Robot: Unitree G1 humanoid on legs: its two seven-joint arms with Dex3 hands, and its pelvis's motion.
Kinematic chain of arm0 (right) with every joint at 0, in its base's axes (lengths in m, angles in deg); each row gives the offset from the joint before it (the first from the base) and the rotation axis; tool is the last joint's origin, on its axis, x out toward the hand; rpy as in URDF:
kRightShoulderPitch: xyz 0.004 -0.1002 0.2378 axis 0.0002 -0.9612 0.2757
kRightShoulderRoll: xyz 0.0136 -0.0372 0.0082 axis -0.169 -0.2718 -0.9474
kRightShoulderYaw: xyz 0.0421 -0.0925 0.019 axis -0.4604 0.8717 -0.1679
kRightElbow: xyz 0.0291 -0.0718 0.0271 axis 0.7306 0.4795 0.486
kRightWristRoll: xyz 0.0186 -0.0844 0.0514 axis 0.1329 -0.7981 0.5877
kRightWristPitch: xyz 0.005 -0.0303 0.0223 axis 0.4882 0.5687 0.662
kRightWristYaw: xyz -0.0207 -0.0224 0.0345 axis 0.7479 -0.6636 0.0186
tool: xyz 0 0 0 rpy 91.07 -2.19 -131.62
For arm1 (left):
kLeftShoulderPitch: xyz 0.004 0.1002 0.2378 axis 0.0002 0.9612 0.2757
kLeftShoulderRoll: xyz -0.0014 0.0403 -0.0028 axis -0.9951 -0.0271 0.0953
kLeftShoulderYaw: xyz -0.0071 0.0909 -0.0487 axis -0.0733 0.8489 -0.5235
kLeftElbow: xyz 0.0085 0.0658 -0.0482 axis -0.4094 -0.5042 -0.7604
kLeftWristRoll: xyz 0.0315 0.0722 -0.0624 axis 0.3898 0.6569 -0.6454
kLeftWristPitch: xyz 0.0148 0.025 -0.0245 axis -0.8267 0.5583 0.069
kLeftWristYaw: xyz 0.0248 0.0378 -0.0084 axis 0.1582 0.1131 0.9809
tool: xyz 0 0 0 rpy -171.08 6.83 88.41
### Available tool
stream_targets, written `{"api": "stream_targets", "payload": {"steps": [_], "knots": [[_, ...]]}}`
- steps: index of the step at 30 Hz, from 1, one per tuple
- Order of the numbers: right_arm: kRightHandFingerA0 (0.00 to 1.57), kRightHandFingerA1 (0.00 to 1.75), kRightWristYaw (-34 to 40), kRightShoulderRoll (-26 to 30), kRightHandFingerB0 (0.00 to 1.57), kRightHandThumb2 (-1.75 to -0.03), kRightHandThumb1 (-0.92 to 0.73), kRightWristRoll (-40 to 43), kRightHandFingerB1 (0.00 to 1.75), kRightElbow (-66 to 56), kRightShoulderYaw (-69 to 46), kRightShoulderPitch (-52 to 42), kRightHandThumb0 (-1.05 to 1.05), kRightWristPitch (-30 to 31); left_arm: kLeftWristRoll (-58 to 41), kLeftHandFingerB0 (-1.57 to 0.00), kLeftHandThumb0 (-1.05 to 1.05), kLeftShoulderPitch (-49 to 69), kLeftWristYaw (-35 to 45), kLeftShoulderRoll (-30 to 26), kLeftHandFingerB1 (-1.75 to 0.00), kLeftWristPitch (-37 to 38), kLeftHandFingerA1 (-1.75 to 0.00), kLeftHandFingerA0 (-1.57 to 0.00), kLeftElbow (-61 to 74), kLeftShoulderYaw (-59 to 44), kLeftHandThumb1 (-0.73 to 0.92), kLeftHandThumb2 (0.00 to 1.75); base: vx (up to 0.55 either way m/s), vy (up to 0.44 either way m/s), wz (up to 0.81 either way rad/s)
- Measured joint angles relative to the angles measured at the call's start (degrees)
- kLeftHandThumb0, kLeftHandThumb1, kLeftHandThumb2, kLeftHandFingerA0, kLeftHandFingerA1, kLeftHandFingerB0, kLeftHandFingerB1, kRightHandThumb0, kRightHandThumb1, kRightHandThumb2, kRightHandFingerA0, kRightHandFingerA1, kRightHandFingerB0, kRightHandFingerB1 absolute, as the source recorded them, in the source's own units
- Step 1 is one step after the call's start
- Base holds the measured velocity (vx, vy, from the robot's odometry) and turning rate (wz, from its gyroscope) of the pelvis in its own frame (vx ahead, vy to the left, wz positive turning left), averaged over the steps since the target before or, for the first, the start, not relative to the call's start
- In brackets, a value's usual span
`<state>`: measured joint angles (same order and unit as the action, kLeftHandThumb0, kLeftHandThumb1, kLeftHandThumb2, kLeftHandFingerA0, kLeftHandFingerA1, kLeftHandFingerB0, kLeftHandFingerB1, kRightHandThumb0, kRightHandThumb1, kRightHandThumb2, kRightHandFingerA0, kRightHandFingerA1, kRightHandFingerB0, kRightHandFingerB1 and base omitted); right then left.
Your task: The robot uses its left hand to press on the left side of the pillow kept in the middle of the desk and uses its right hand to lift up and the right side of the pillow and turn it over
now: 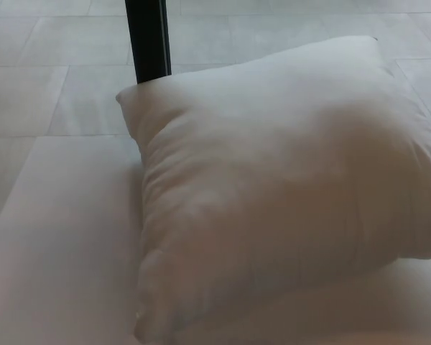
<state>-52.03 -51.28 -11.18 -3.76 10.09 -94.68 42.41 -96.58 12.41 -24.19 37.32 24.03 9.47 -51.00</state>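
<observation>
While the pillow [287, 194] is filling most of the head view, no part of the robot is showing, so the state of the left hand and of the right hand cannot be told here; neither one is in the picture. The pillow is white and plump, and it is lying on the pale desk [57, 251], reaching from the middle of the picture to its right edge and down to the bottom edge. Its upper left corner is pointing toward a black post [148, 39] that is standing behind it, and the corner is looking close to the post, though I cannot say if they are touching. Behind the desk the light tiled floor [29, 72] is showing.

The pillow is sitting so that its left edge is facing the bare part of the desk, and I am judging that this is leaving room for the left hand to come in and press that side down. The right side is running out of the picture, so where the right hand should take hold is hidden. The cloth is looking soft and loosely filled, with folds near the lower left corner, so it is probably giving way under pressure. To my judgement the turning over is not yet under way.
</observation>
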Motion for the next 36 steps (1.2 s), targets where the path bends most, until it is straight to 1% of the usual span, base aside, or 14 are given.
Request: {"api": "stream_targets", "payload": {"steps": [3, 4, 9, 10, 11, 15, 16, 17, 18, 20, 22, 25, 34, 36], "knots": [[0.31, 0.79, -0.27, 1.36, 0.06, -0.94, -0.51, 2.53, 0.76, 0.13, -5.71, 1.02, -0.94, 0.14, -2.16, -0.38, -1.05, -0.29, 0.54, -0.17, -1.75, -0.01, -1.26, -0.69, 1.00, -4.91, 0.20, 0.89, 0.00, 0.000, 0.00], [0.25, 0.76, -0.41, 1.81, 0.08, -0.92, -0.50, 3.21, 0.77, 0.26, -7.28, 1.62, -0.93, 0.21, -2.80, -0.78, -0.33, -0.62, 0.67, -0.31, -1.06, -0.01, -0.99, -0.78, 1.14, -6.26, -0.26, 0.72, 0.00, 0.000, 0.00], [0.34, 0.75, -1.12, 5.62, 0.09, -0.59, -0.60, 7.13, 0.85, -0.80, -14.59, 6.68, -1.01, 1.41, -6.30, -0.32, -1.05, -4.35, 1.31, -2.35, -1.71, -0.39, -1.05, -0.66, 4.43, -12.75, 0.27, 0.84, 0.00, 0.000, 0.00], [0.29, 0.67, -1.22, 6.63, 0.01, -0.96, -0.51, 7.89, 0.72, -1.37, -15.80, 8.06, -1.04, 1.80, -7.12, -0.38, -1.05, -5.59, 1.40, -2.89, -1.64, -0.67, -0.89, -0.72, 5.54, -13.92, 0.27, 0.81, 0.00, 0.000, 0.00], [0.47, 0.65, -1.35, 7.92, 0.11, -0.95, -0.52, 8.76, 0.72, -1.70, -17.16, 9.92, -1.05, 2.30, -8.00, -0.76, -1.05, -7.13, 1.45, -3.54, -0.95, -1.08, -0.72, -0.83, 6.82, -15.16, 0.37, 0.60, 0.00, 0.000, 0.00], [0.60, 0.57, -1.76, 12.79, 0.42, -0.60, -0.63, 11.66, 0.57, -2.77, -20.48, 18.15, -0.97, 4.67, -11.11, -0.68, -1.05, -14.15, 1.42, -5.84, -0.62, -2.93, -0.57, -0.68, 12.11, -18.19, 0.36, 0.55, 0.00, 0.000, 0.00], [0.66, 0.63, -1.80, 13.66, 0.44, -0.94, -0.45, 12.24, 0.61, -3.60, -20.91, 20.35, -0.98, 5.26, -11.94, -0.68, -1.02, -16.14, 1.38, -6.27, -0.50, -3.53, -0.51, -0.68, 13.55, -18.64, 0.30, 0.71, 0.00, 0.000, 0.00], [0.73, 0.60, -1.88, 14.43, 0.50, -0.59, -0.61, 12.94, 0.54, -4.61, -21.17, 22.87, -1.00, 5.88, -12.77, -0.78, -1.02, -18.48, 1.29, -6.66, -0.49, -4.26, -0.55, -0.78, 15.33, -19.04, 0.28, 0.69, 0.00, 0.000, 0.00], [0.82, 0.61, -1.97, 14.98, 0.52, -0.90, -0.42, 13.60, 0.53, -5.60, -21.24, 25.05, -1.04, 6.44, -13.53, -1.09, -1.05, -20.64, 1.17, -6.90, -0.48, -4.93, -0.38, -1.20, 16.96, -19.28, 0.32, 0.70, 0.00, 0.000, 0.00], [0.82, 0.61, -2.05, 15.42, 0.52, -0.90, -0.42, 14.29, 0.53, -7.13, -21.10, 28.15, -1.04, 7.22, -14.48, -1.09, -1.05, -23.68, 0.67, -6.95, -0.48, -6.02, -0.38, -1.20, 19.78, -19.29, 0.32, 0.70, 0.00, 0.000, 0.00], [0.94, 0.57, -2.18, 15.62, 0.70, -0.59, -0.58, 15.33, 0.56, -9.48, -20.52, 32.69, -0.98, 8.49, -15.91, -0.64, -1.05, -28.56, -0.24, -6.86, -0.90, -7.85, -0.83, -0.77, 24.49, -19.02, 0.26, 0.77, 0.00, 0.000, 0.00], [0.58, 0.55, -2.16, 15.58, 0.46, -0.61, -0.66, 16.08, 0.50, -12.34, -18.88, 36.56, -0.94, 9.80, -17.30, -0.19, -0.81, -33.15, -1.60, -6.17, -0.45, -9.79, -0.62, -0.33, 30.03, -18.01, 0.60, 0.60, 0.00, 0.000, 0.00], [0.36, 0.54, -2.02, 11.86, 0.22, -0.98, -0.57, 17.40, 0.42, -24.99, -9.52, 45.98, -0.90, 14.93, -20.27, -0.14, -0.68, -45.86, -5.50, -2.12, -0.43, -16.37, -0.56, -0.30, 42.71, -11.53, 0.53, 0.89, 0.00, 0.000, 0.00], [0.41, 0.45, -2.01, 10.51, 0.27, -0.64, -0.76, 17.60, 0.29, -27.64, -6.70, 47.19, -0.92, 16.43, -20.63, -0.14, -0.72, -47.91, -6.16, -0.72, -0.43, -17.81, -0.56, -0.32, 44.43, -9.43, 0.52, 0.90, 0.00, 0.000, 0.00]]}}
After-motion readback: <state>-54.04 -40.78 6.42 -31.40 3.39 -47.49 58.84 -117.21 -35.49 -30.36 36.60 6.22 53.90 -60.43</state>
